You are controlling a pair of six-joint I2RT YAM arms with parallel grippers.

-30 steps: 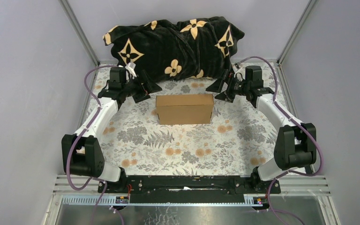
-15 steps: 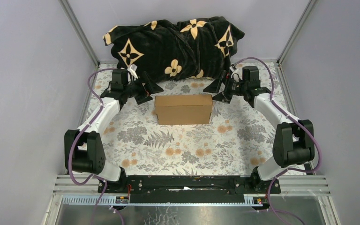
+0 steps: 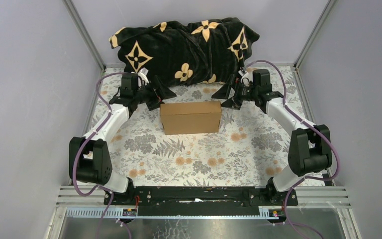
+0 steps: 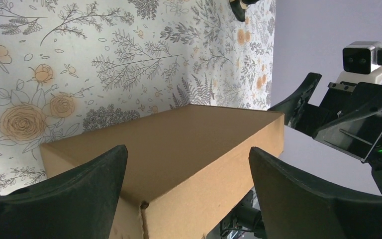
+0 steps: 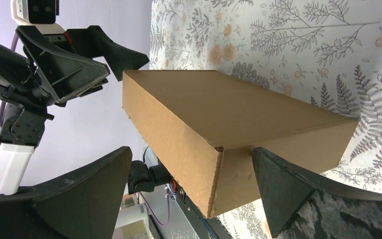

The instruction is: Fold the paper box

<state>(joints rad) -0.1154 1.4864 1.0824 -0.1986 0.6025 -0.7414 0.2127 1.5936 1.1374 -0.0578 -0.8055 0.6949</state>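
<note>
The paper box [image 3: 191, 117] is a closed flat brown cardboard box lying at the middle back of the floral table. My left gripper [image 3: 158, 94] stands open at its back left corner, and my right gripper [image 3: 227, 95] stands open at its back right corner. In the left wrist view the paper box [image 4: 179, 149] fills the gap of the left gripper [image 4: 188, 151], one corner lying between the wide-spread fingers. In the right wrist view a corner of the paper box [image 5: 238, 109] likewise lies between the fingers of the right gripper [image 5: 191, 150]. Neither gripper is clamped on it.
A bundled black blanket [image 3: 184, 47] with tan flower marks lies right behind the box and both grippers. The floral tablecloth [image 3: 199, 159] spreads in front of the box. Grey enclosure walls [image 3: 30, 99] stand close on both sides.
Both grippers have moved inward to the box's back corners. The box has slid a little to the left. Both stay open.
</note>
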